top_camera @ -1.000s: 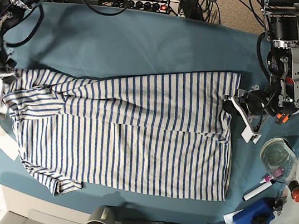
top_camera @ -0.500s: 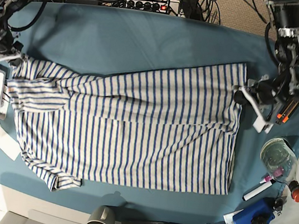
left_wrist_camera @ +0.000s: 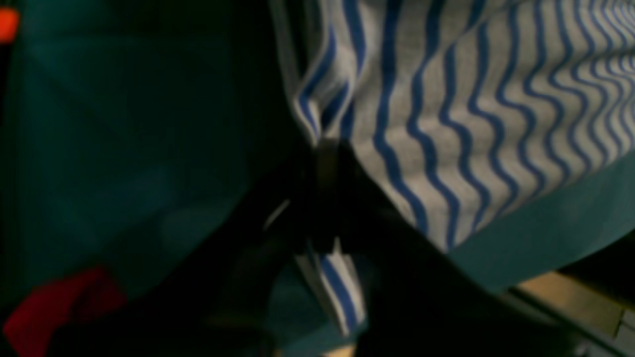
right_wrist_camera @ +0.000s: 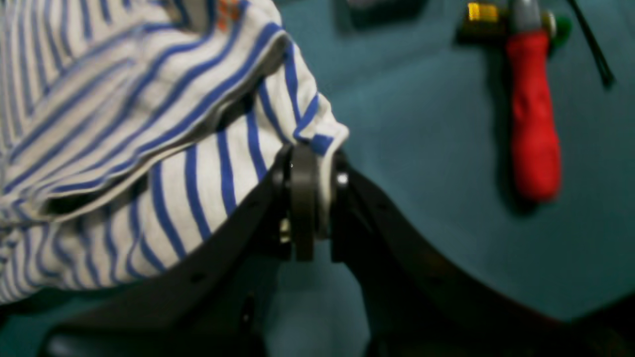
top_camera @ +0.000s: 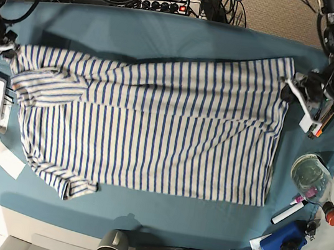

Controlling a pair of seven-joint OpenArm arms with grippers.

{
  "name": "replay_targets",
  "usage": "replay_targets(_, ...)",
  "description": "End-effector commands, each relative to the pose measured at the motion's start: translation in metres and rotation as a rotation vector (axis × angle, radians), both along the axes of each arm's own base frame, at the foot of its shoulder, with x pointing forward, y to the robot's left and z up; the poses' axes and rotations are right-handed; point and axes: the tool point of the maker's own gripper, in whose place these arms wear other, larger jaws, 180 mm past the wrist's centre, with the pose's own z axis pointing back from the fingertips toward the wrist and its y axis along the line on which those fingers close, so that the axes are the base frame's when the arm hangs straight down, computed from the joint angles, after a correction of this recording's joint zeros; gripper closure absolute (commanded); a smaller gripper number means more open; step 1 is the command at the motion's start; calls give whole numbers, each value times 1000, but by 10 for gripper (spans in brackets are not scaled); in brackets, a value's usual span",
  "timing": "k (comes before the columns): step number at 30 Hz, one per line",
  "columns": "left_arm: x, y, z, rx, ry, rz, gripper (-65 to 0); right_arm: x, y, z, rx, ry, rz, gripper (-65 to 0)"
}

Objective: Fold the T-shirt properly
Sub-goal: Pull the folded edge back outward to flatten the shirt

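Two dark metal arms with black cables looped along their links, left gripper with black curved fingers and a white plate beside them, right gripper with matte black fingers, small silver screw by the tips

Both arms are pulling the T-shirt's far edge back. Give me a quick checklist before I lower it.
1. Left end effector clamped on the T-shirt hem corner: ok.
2. Right end effector clamped on the shoulder corner: ok.
3. Far edge stretched straight between the grips: ok, slight sag.
4. Right-side sleeve flat: not ok, bunched on top.
5. Near sleeve flat: not ok, curled.
6. Hidden folds underneath: cannot tell.
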Motion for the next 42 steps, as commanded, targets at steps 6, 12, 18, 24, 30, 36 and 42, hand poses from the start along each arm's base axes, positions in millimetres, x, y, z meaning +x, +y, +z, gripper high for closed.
replay_targets(6, -15, 8, -3, 30, 32, -12, 0, -15, -8, 4, -35, 41, 5, 0)
replay_targets(12, -27, 23, 6, 65, 16, 27, 0, -24, -7, -2, -28, 81, 6, 0)
replay_targets(18, -39, 47, 20, 66, -29, 110, 0, -26, -6, -4, -23, 96, 7, 0)
replay_targets(24, -36, 39, 28, 20, -73, 68, 0, -28, -8, -5, -32, 111, 4, 0)
replay_targets(30, -33, 34, 31, 3, -96, 45, 0, -30, -10, -6, -43, 123, -1, 0)
replay_targets(36, -25, 35, 37, -4, -146, 59, 0, -31, -10, -6, -41, 129, 1, 0)
replay_targets(42, -18, 35, 42, -8, -185, 69, -151, -29, -7, -6, -54, 127, 47, 0)
